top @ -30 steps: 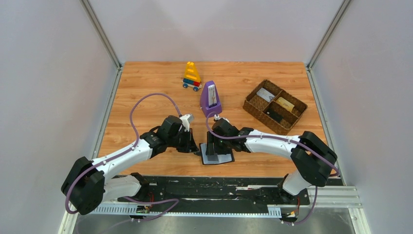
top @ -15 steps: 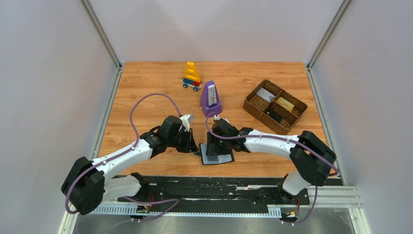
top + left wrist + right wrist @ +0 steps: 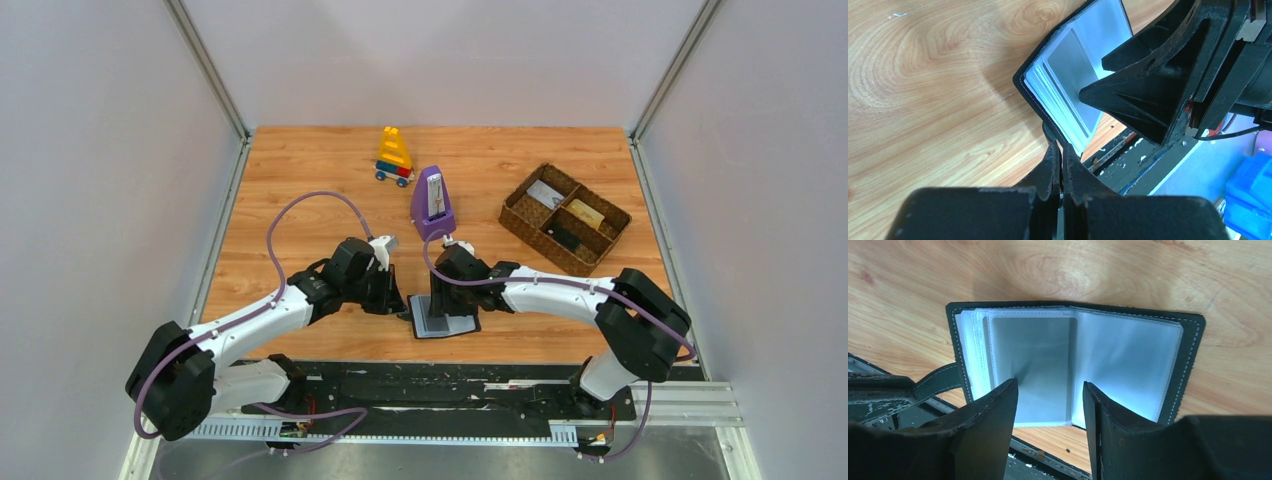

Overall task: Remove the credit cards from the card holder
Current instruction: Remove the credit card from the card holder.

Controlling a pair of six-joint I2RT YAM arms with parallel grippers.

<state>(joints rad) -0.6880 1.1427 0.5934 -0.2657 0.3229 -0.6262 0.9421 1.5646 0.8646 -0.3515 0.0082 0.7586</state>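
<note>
The card holder (image 3: 447, 322) lies open near the table's front edge, a black wallet with clear sleeves. It also shows in the right wrist view (image 3: 1128, 355) and the left wrist view (image 3: 1048, 75). A grey card (image 3: 1030, 360) sits in the left sleeve. My left gripper (image 3: 404, 308) is shut on the holder's black strap (image 3: 938, 382), with its fingertips (image 3: 1054, 150) pressed together at the holder's edge. My right gripper (image 3: 441, 298) is open just above the sleeves, its fingers (image 3: 998, 405) straddling the grey card. A yellow-orange card (image 3: 586, 212) lies in the brown tray.
The brown woven tray (image 3: 520, 222) stands at the right, holding a pale card (image 3: 545, 193) and a dark one (image 3: 563, 238) as well. A purple metronome (image 3: 432, 204) stands just behind the grippers. A toy block car (image 3: 394, 156) is at the back.
The card holder's left side has shifted slightly left and lies flatter. Both arms have barely moved.
</note>
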